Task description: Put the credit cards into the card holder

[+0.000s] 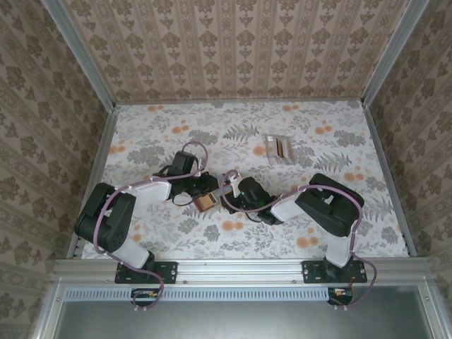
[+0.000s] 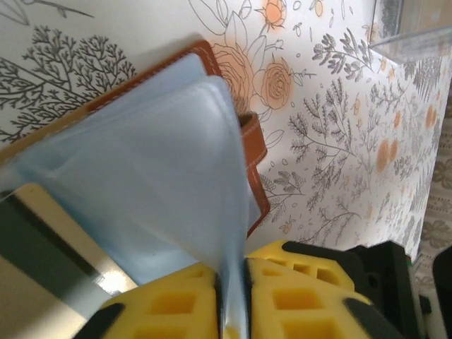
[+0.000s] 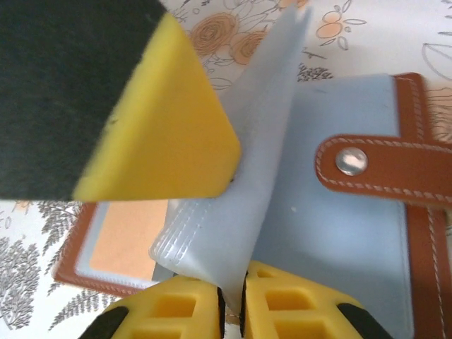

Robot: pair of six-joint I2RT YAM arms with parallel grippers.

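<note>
The card holder (image 1: 207, 202) lies open on the floral table between my two grippers, its reddish-brown leather cover (image 2: 205, 53) down and its pale blue sleeves (image 2: 155, 162) fanned up. My left gripper (image 2: 232, 275) is shut on one sleeve's edge. My right gripper (image 3: 233, 296) is shut on the same translucent sleeve (image 3: 240, 212), beside the snap tab (image 3: 351, 161). A tan card with a dark stripe (image 2: 42, 240) lies at the holder's near side. An orange card (image 3: 127, 240) sits in a pocket. More credit cards (image 1: 280, 149) stand farther back to the right.
The left gripper's yellow and black finger (image 3: 141, 120) looms close over the holder in the right wrist view. The cards at the back sit in a clear stand (image 2: 413, 28). Patterned walls (image 1: 233, 49) close in the table on three sides.
</note>
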